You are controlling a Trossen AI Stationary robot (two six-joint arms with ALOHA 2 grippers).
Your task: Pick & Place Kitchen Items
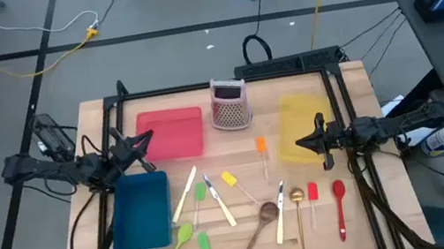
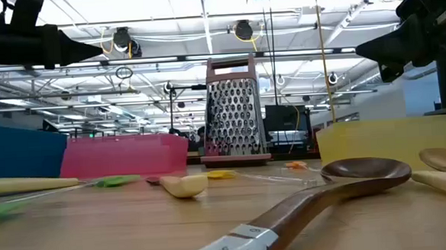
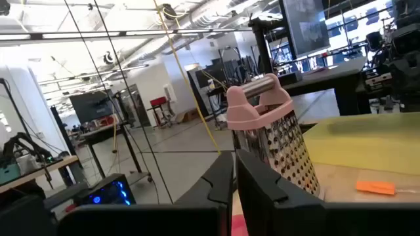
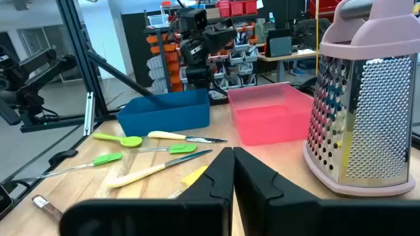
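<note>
Kitchen items (image 1: 235, 207) are seen scattered on the table's (image 1: 369, 208) front half, outside all three bins. Nothing is seen inside the blue bin (image 1: 142, 210), pink bin (image 1: 172, 133) or yellow bin (image 1: 301, 125). The left gripper (image 1: 146, 138) at nine o'clock and the right gripper (image 1: 303, 141) at three o'clock are held pressed together, pinching nothing, apart from the utensils.

A pink-handled steel grater (image 1: 231, 105), dotted with holes, stood among pink (image 1: 173, 134), blue (image 1: 142, 210) and yellow (image 1: 301, 127) bins; green, yellow, orange and red utensils (image 1: 244, 206) lay nearby.
</note>
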